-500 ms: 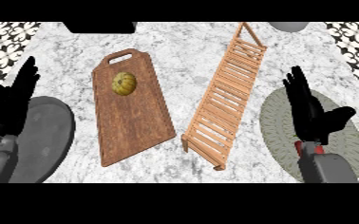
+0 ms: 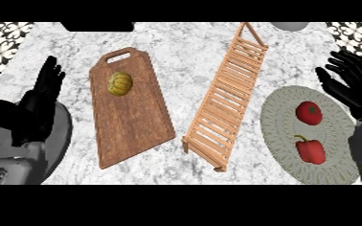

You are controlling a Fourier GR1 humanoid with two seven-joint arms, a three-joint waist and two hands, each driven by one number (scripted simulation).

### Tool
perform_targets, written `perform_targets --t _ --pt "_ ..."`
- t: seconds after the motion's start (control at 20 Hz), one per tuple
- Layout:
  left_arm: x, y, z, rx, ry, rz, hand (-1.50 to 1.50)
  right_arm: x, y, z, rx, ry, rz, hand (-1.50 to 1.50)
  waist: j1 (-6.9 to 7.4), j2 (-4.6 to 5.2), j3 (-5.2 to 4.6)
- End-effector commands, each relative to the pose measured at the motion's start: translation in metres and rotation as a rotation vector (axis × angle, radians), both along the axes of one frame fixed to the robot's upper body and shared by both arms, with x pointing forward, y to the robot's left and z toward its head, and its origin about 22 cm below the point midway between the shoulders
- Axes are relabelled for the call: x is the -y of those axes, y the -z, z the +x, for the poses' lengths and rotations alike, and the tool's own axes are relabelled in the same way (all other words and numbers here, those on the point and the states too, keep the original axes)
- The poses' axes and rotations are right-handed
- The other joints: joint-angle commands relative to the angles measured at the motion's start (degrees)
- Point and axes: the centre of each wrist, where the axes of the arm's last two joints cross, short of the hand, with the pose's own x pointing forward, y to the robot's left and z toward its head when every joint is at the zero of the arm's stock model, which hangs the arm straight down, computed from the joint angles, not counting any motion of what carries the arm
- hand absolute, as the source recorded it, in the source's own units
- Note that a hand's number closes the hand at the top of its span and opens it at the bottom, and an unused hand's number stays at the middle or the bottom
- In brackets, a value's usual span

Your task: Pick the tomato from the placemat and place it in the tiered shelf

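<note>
- Tomato (image 2: 309, 112) sits untouched on the placemat (image 2: 279, 124), four o'clock.
- Right hand (image 2: 344, 84), fingers apart, empty at three o'clock; left hand (image 2: 39, 103) open at nine.
- Grasp and carry to the shelf (image 2: 230, 100): all ahead.

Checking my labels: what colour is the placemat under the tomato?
The placemat is pale greyish beige, best seen in the head view.

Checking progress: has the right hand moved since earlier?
Yes: the right hand has shifted rightward, away from the tiered shelf, to the far edge of the placemat.
</note>
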Motion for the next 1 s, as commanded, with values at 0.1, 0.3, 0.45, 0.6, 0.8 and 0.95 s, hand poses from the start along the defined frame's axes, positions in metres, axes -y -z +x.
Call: perform_targets --t 0.1,0.3,0.45,0.6,0.8,0.95 --pt "0.023 0.005 -0.009 0.015 0.033 -0.079 0.00 0.067 -0.005 -0.025 0.134 -0.066 0.070 -1.50 -0.79 -0.08 -0.03" --pt "0.027 0.002 -0.015 0.003 0.029 -0.077 0.00 0.067 -0.044 -0.029 0.016 -0.262 -0.138 -1.50 -1.18 -0.35 -0.13" --pt "0.022 -0.011 -0.016 0.012 0.012 -0.072 0.00 0.069 -0.078 -0.028 -0.149 -0.346 -0.348 -1.50 -0.91 -0.58 -0.20" --pt "0.021 0.009 -0.014 0.017 0.023 -0.063 0.00 0.055 -0.112 -0.019 -0.250 -0.412 -0.461 -1.50 -0.86 -0.23 -0.31" --pt "0.029 0.001 -0.019 0.013 0.050 -0.082 0.00 0.029 -0.124 -0.019 -0.405 -0.369 -0.782 -1.50 0.22 -0.27 -0.35" --pt "0.030 -0.004 -0.016 0.012 0.037 -0.062 0.00 0.012 -0.138 -0.018 -0.523 -0.361 -0.937 -1.50 0.03 -0.24 -0.26"
